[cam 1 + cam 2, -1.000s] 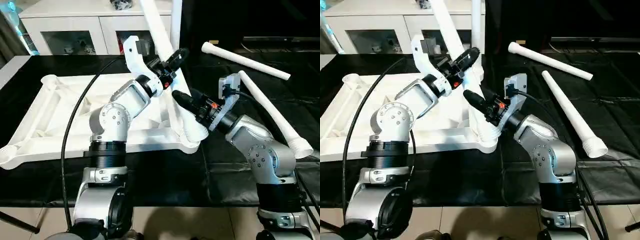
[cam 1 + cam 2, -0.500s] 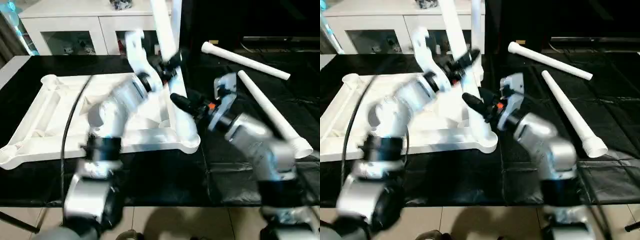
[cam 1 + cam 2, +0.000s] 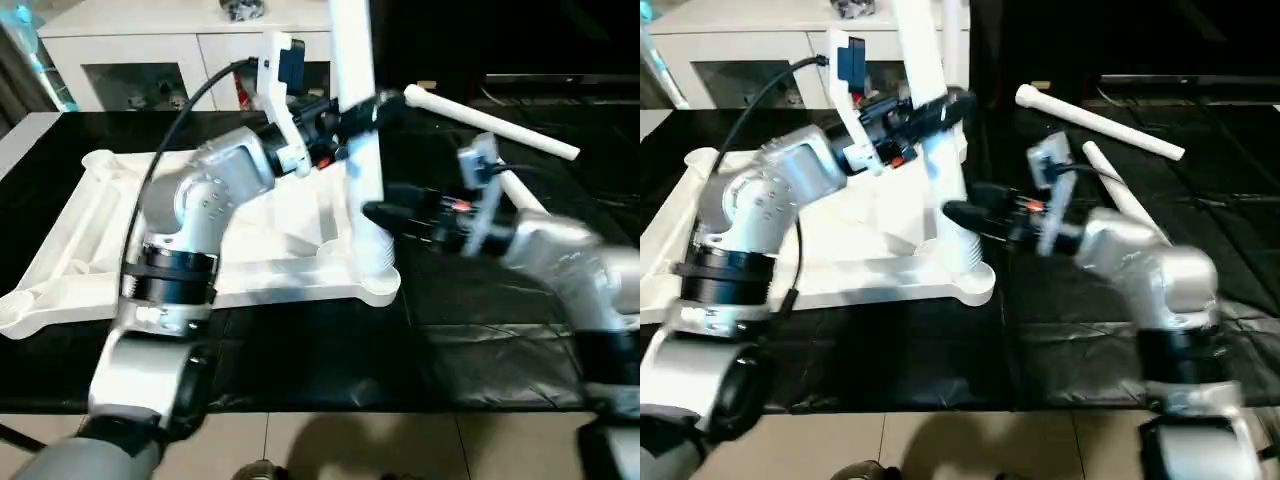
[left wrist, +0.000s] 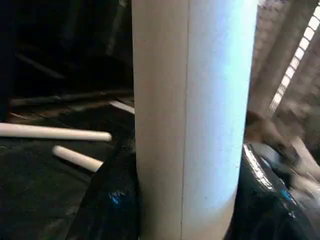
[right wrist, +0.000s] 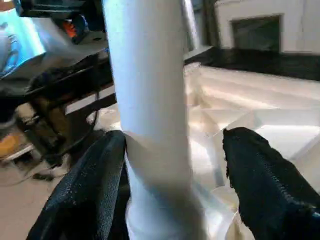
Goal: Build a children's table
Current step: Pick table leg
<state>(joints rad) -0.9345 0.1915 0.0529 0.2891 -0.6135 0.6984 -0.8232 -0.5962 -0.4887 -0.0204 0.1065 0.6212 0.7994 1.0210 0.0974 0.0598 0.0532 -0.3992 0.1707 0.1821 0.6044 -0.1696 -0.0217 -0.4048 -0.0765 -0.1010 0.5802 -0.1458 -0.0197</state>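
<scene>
The white table top (image 3: 100, 230) lies ribbed side up on the black cloth. One white leg (image 3: 362, 180) is held almost upright above the top's near right corner socket (image 3: 375, 275). My left gripper (image 3: 362, 112) is shut on that leg high up; its black fingers (image 4: 115, 200) press both sides of the leg (image 4: 190, 115). My right gripper (image 3: 375, 212) is open around the leg's lower part (image 5: 150, 100), one finger (image 5: 260, 175) clearly apart from it. A second upright leg (image 3: 958, 25) rises behind, at the far right corner.
Two loose white legs lie on the black cloth to the right, one (image 3: 490, 122) farther back, the other (image 3: 520, 190) partly behind my right arm. A white cabinet (image 3: 150, 60) with glass doors stands behind the table. The cloth's front edge (image 3: 300, 400) is close.
The held leg has swung from a lean to almost upright above the corner socket. My right gripper has opened and its arm has shifted right. My left arm has risen with the leg.
</scene>
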